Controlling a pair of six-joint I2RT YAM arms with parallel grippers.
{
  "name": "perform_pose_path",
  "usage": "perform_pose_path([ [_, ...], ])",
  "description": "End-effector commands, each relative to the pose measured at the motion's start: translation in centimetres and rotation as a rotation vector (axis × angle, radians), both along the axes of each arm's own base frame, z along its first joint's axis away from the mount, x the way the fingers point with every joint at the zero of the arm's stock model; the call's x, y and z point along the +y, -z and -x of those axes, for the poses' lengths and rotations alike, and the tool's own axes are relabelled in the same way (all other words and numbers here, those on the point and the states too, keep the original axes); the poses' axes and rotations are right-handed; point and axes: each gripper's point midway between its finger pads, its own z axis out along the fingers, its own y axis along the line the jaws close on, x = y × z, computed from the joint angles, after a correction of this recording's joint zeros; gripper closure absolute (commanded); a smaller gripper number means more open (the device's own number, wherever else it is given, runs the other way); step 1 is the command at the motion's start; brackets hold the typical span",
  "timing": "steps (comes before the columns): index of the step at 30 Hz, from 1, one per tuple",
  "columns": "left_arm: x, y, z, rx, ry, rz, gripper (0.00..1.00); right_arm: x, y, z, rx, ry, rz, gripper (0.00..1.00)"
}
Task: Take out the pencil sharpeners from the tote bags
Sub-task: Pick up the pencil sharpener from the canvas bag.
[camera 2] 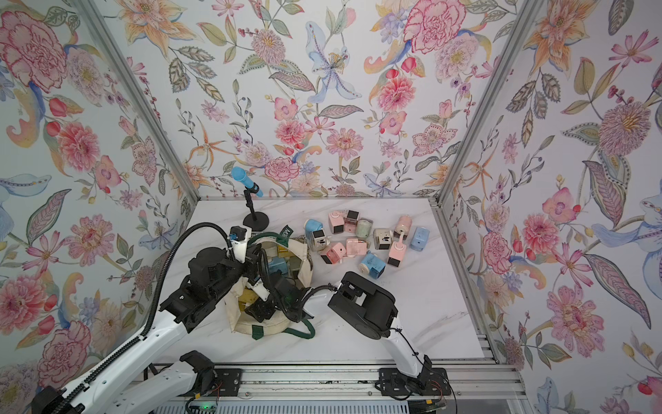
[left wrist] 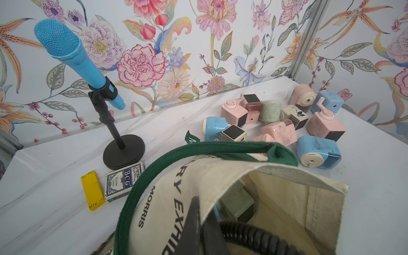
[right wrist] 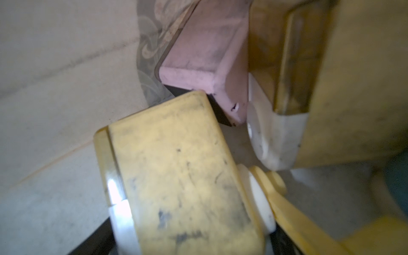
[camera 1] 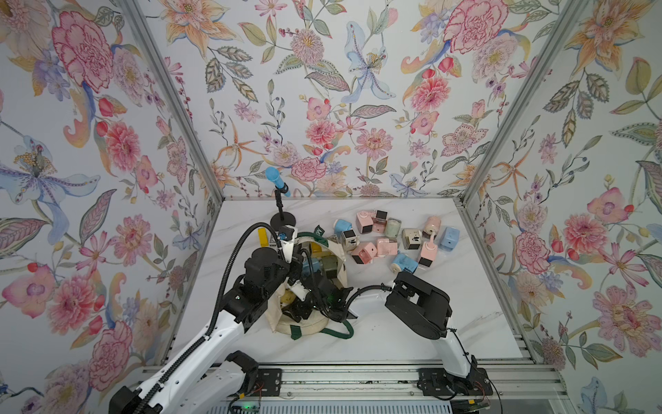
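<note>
The cream tote bag [camera 1: 340, 261] [camera 2: 304, 267] [left wrist: 287, 198] lies on the table with its mouth held open. My left gripper [left wrist: 199, 212] [camera 1: 296, 267] is shut on the bag's canvas rim beside the green handle [left wrist: 198, 148]. My right gripper [right wrist: 183, 242] reaches inside the bag [camera 1: 301, 310], its jaws closed on a yellow pencil sharpener [right wrist: 176, 172]. Beside it in the bag lie a pink sharpener [right wrist: 205, 59] and another yellow one [right wrist: 353, 88]; a green one [left wrist: 238, 203] and a blue one [camera 1: 311, 266] show through the mouth. Several sharpeners [camera 1: 385, 247] [camera 2: 354, 247] [left wrist: 280, 132] lie loose on the table right of the bag.
A blue microphone [camera 1: 276, 181] on a black stand [camera 1: 283, 220] rises behind the bag. A flat yellow bar [left wrist: 92, 189] and a card deck [left wrist: 123, 181] lie by the stand's base. Floral walls close in the table on three sides.
</note>
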Motion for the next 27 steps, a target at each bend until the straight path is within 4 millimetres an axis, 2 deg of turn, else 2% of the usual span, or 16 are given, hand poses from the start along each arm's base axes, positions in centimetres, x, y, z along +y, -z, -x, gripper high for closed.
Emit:
perform_pose_path([
  [1,0.2,0.6,0.1,0.03,-0.002,-0.008,1.0,-0.4,-1.3,0.6,0.005,-0.028,-0.023,0.33],
  [7,0.2,0.3,0.2,0.021,-0.002,-0.004,1.0,-1.8,-2.8,1.1,-0.021,-0.005,-0.017,0.43],
  [15,0.3,0.2,0.2,0.016,-0.005,-0.001,1.0,-4.8,-5.5,3.4,-0.16,0.034,0.056,0.47],
  [18,0.4,0.2,0.2,0.016,-0.007,-0.004,1.0,-5.5,-5.9,4.3,-0.222,0.021,0.127,0.47],
  [23,0.5,-0.4,0.3,0.0,-0.008,0.006,1.0,-6.5,-6.5,4.8,-0.208,0.015,0.172,0.47],
  [27,0.4,-0.2,0.3,0.008,-0.004,0.009,1.0,-7.4,-7.6,6.4,-0.211,-0.024,0.191,0.47],
])
